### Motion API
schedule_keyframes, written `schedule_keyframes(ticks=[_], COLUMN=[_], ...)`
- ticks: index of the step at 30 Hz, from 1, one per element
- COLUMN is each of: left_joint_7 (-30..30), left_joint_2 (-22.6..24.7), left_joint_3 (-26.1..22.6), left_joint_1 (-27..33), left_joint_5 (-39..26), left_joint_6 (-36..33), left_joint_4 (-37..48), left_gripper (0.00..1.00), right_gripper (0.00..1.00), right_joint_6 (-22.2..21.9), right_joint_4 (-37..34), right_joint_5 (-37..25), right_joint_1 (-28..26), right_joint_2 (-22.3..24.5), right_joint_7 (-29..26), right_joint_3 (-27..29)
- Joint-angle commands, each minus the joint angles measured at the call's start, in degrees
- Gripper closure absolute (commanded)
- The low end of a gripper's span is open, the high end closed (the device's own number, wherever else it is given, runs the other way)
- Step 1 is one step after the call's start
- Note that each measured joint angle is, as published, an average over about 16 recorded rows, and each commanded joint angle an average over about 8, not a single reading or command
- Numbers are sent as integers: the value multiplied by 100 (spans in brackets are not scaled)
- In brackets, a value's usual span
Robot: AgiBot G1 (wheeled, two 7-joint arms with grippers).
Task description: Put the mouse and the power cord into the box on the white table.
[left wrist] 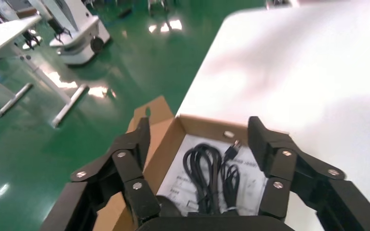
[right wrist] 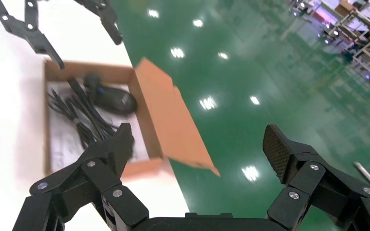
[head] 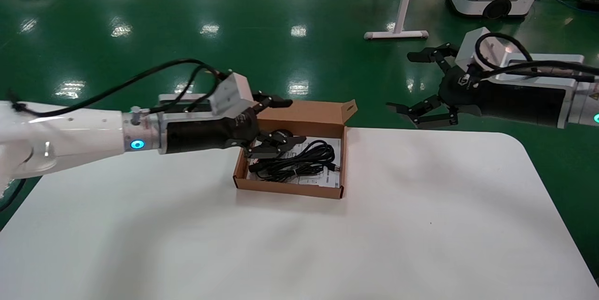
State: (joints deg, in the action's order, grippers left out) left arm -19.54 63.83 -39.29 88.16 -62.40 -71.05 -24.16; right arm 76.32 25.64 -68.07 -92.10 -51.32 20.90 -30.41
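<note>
Head view: we have the left gripper (head: 276,124) over the left end of the box (head: 290,186), fingers spread wide, nothing in them. The power cord (head: 302,157) lies coiled inside on the printed sheet, and the mouse (head: 282,136) sits at the back of the box, mostly hidden behind our lower finger. The lid flap (head: 327,112) stands open at the back, so the top is free for a drop from above. The box sits near the far edge of the white table (head: 421,225). The right gripper (head: 423,84) hangs beyond the far edge, over the floor, also wide and empty, well apart from the box. We judge it is parked there to stay out of the left arm's way.

Left wrist view: our left fingers (left wrist: 135,159) straddle the box (left wrist: 207,126), one outside the flap side, one over the table side. The cord (left wrist: 207,168) is directly below. The open spread reads as a release, as we judge it.

Right wrist view: the right fingers (right wrist: 289,154) are wide, holding nothing. Both the mouse (right wrist: 113,100) and the cord (right wrist: 79,118) are in the box (right wrist: 147,120), flap (right wrist: 173,120) tilted outward over the floor. As we see it, both items are in; only retreat is left.
</note>
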Motion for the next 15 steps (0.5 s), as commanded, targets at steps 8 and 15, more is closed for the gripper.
schedule_keyframes(ticks=[8,15], left_joint_7=[650,1156], left_joint_2=[-618,-1099], left_joint_3=[499,888], left_joint_1=[-571,-1015], left_joint_5=[441,784], left_joint_6=[-314,-559], left_joint_4=[-1060,-1885], left_gripper=[0,0], right_gripper=[0,0], right_joint_6=[201,357], right_joint_4=[1028,1827], right_joint_5=[562,999], right_joint_1=[655,1164], right_joint_2=[349,621], right_joint_7=[-678,-1206], right_joint_3=[308,549])
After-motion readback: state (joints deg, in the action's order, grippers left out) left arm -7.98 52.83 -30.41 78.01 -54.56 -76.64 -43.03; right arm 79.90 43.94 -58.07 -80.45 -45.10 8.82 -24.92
